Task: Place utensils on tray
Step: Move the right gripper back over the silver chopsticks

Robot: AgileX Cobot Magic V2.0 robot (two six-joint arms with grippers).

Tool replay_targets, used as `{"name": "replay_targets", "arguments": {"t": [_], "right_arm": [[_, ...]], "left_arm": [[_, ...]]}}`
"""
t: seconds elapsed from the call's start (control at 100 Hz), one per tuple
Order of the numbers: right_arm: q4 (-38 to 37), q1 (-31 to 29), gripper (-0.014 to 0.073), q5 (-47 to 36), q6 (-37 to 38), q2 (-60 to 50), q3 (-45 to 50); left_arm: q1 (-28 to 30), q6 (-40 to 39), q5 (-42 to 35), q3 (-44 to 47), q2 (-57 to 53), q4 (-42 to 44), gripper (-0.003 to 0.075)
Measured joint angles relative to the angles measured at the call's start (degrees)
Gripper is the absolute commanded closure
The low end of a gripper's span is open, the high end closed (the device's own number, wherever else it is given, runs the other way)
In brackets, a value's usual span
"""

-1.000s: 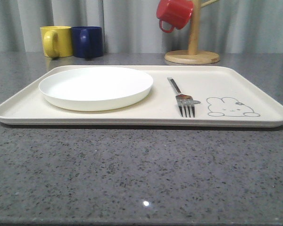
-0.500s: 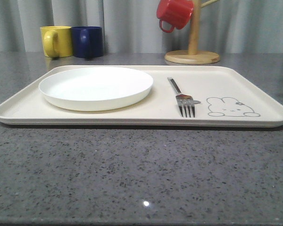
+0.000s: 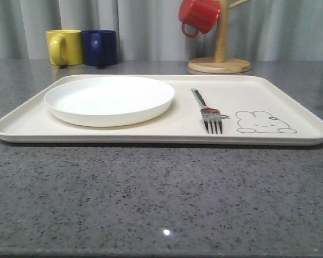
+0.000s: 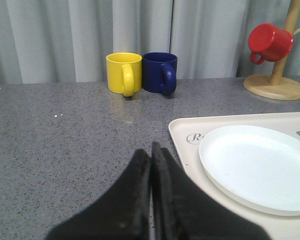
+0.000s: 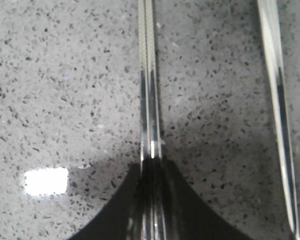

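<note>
The cream tray (image 3: 290,102) lies across the table with a silver fork (image 3: 209,110) on it, tines toward me, left of the rabbit drawing. Off the tray, over bare stone, my right gripper (image 5: 151,167) is shut on slim silver chopsticks (image 5: 149,90) that run straight out from its fingers. Another slim silver utensil (image 5: 277,100) lies beside them; I cannot tell its kind. My left gripper (image 4: 151,150) is shut with nothing in it, above the table just left of the tray's (image 4: 182,127) near corner.
A round white plate (image 3: 109,99) takes up the tray's left half. Yellow (image 3: 63,47) and blue (image 3: 100,47) mugs stand at the back left. A wooden mug tree (image 3: 220,59) with a red mug (image 3: 199,15) stands behind the tray.
A dark part of the right arm has come into the front view's far right edge. The tray, plate and fork have not moved.
</note>
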Motion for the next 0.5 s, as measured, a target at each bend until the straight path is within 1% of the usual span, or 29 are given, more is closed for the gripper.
{"name": "replay_targets", "arguments": {"t": [0.15,0.28,0.42,0.5], "right_arm": [[1.66,0.36,0.0608,3.66,0.23,-2.22,-1.14],[1.78,2.8,0.0608,6.0,2.52,-6.31,-3.23],[1.78,8.16,0.0608,6.93,6.77,-9.51,-4.52],[1.78,12.24,0.0608,6.93,9.5,-9.81,-4.71]], "left_arm": [[0.0,0.0,-0.05,0.0,0.0,0.0,0.0738],[0.0,0.0,-0.13,0.0,0.0,0.0,0.0738],[0.0,0.0,-0.13,0.0,0.0,0.0,0.0738],[0.0,0.0,-0.13,0.0,0.0,0.0,0.0738]]}}
